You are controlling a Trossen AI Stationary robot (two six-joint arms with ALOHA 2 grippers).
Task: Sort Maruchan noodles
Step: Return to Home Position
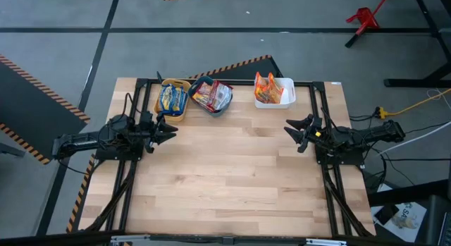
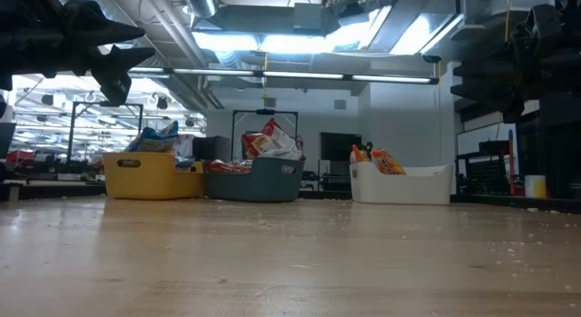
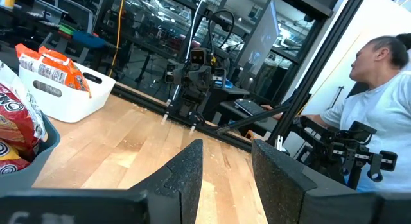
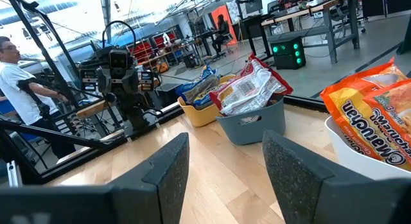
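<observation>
Orange packets [image 1: 266, 87] poke from the white bin [image 1: 285, 96], bottoms hidden; left and right jaws (flanking the table [image 1: 232, 175]) spread.

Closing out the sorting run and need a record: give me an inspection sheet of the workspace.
Surface: wooden table, no damage seen.
Job's things: blue packets in yellow bin, red packets in teal bin, orange packets in white bin; none loose.
Clutter: pale specks only.
Grippers: left gripper and right gripper open, empty, at the table's sides.
Cables: yellow cable on floor, right.
Surroundings: person beyond the front side; red stand on floor.
</observation>
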